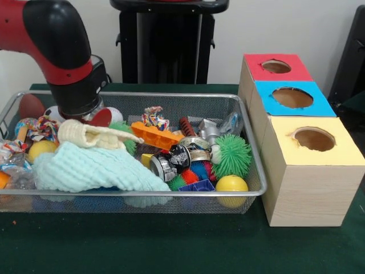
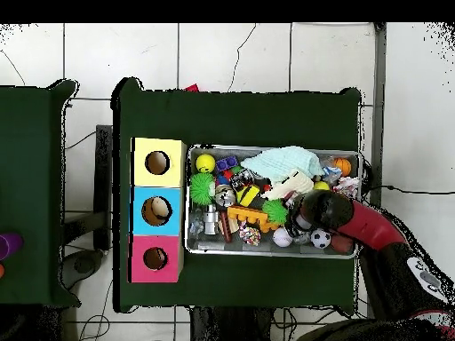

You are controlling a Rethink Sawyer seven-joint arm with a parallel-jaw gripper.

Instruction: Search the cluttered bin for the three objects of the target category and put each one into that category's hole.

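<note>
The arm (image 1: 63,51) reaches down into the far left part of the wire bin (image 1: 171,96), and its black wrist hides the claw among the toys. I cannot tell from either view whether the claw has hold of anything.

The bin is full. A pale green cloth (image 1: 91,168) lies heaped at the front left with a cream glove (image 1: 94,134) on top of it. Further right are an orange toothed block (image 1: 154,136), a shiny black and silver thing (image 1: 171,160), a spiky green ball (image 1: 232,154) and a yellow ball (image 1: 231,184) in the front right corner. Behind the arm sit a white ball (image 1: 115,114) and a brown ball (image 1: 31,105).

Just beside the bin on the green surface (image 1: 171,245) stand three boxes in a row: a yellow box (image 1: 308,165) nearest, a blue box (image 1: 291,100) in the middle and a red box (image 1: 274,67) farthest, each with a round hole on top. From above, something pale seems to sit inside the blue box's hole, but I cannot say what it is. The other two holes look dark.

The target category is not plain from here, so at best one object may be sorted. To my eye most of the job is left, and the arm looks to be searching or picking.
</note>
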